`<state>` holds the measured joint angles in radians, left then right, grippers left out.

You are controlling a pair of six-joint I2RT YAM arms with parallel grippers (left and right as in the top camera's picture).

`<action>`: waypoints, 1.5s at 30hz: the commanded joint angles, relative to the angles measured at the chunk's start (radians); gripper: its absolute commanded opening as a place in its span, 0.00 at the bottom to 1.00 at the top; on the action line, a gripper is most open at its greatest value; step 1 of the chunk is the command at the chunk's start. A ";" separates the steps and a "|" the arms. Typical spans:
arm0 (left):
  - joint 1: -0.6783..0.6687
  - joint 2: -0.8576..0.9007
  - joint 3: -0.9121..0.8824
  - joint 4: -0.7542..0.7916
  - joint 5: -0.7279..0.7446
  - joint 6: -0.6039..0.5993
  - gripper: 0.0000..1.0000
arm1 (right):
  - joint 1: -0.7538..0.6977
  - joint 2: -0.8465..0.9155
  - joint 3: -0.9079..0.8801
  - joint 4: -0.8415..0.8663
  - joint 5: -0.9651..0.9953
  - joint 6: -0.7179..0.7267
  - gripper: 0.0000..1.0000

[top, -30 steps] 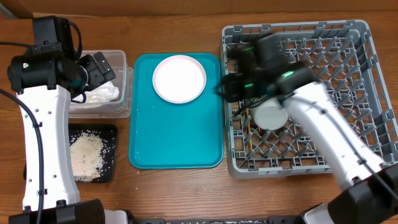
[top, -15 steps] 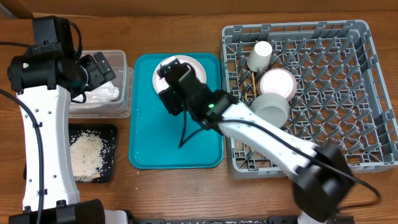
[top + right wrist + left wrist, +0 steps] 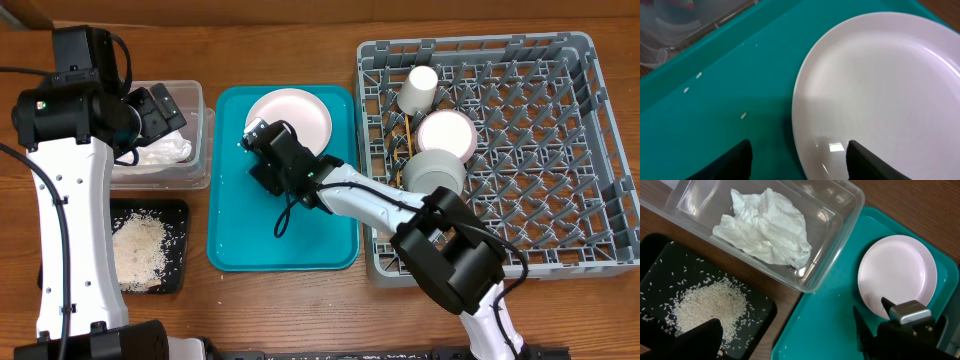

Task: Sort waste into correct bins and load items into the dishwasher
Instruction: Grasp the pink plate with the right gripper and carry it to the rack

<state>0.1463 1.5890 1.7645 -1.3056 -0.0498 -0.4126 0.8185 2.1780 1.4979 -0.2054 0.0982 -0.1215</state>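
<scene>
The pale pink plate lies at the far end of the teal tray. My right gripper is open at the plate's left rim; in the right wrist view its fingers straddle the plate's edge. My left gripper is open and empty above the clear tub, which holds the crumpled napkin with a speck of red at its edge. Rice lies in the black tray. The cup, bowl and chopsticks are in the grey rack.
A greyish-white vessel lies in the rack beside the bowl. A few loose rice grains are on the teal tray left of the plate. The right arm stretches from the rack's front left corner across the tray. The tub and black tray sit left of the teal tray.
My right arm has swung from over the rack leftward onto the teal tray and now sits at the plate's rim. The left arm has not moved.
</scene>
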 commanded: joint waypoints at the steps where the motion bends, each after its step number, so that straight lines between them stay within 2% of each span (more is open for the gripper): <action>1: 0.004 0.000 0.016 0.001 -0.005 0.005 1.00 | -0.007 0.032 0.011 0.014 -0.011 -0.026 0.61; 7: 0.004 0.001 0.016 0.001 -0.005 0.005 1.00 | -0.012 0.076 0.008 0.013 -0.010 -0.026 0.59; 9: 0.004 0.000 0.016 0.001 -0.005 0.005 1.00 | -0.014 0.078 0.007 0.016 -0.010 -0.026 0.47; 14: 0.004 0.000 0.016 0.001 -0.005 0.005 1.00 | -0.014 0.077 0.008 0.013 -0.010 -0.025 0.30; 20: 0.004 0.001 0.016 0.001 -0.005 0.005 1.00 | -0.010 0.038 0.008 0.013 -0.014 -0.025 0.22; 23: 0.004 0.000 0.016 0.001 -0.005 0.005 1.00 | -0.007 0.010 0.008 0.001 -0.014 -0.024 0.04; 31: 0.004 0.001 0.016 0.001 -0.005 0.005 1.00 | -0.005 -0.105 0.009 -0.050 -0.104 0.097 0.04; 36: 0.004 0.000 0.016 0.001 -0.005 0.005 1.00 | -0.014 -0.280 0.009 -0.041 -0.221 0.199 0.04; 40: 0.004 0.000 0.016 0.001 -0.005 0.005 1.00 | -0.060 -0.445 0.009 -0.039 -0.235 0.344 0.04; 45: 0.004 0.000 0.016 0.001 -0.005 0.005 1.00 | -0.194 -0.599 0.009 -0.106 -0.276 0.564 0.04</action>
<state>0.1463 1.5890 1.7645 -1.3056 -0.0498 -0.4126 0.7082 1.6466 1.4986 -0.2867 -0.1368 0.2638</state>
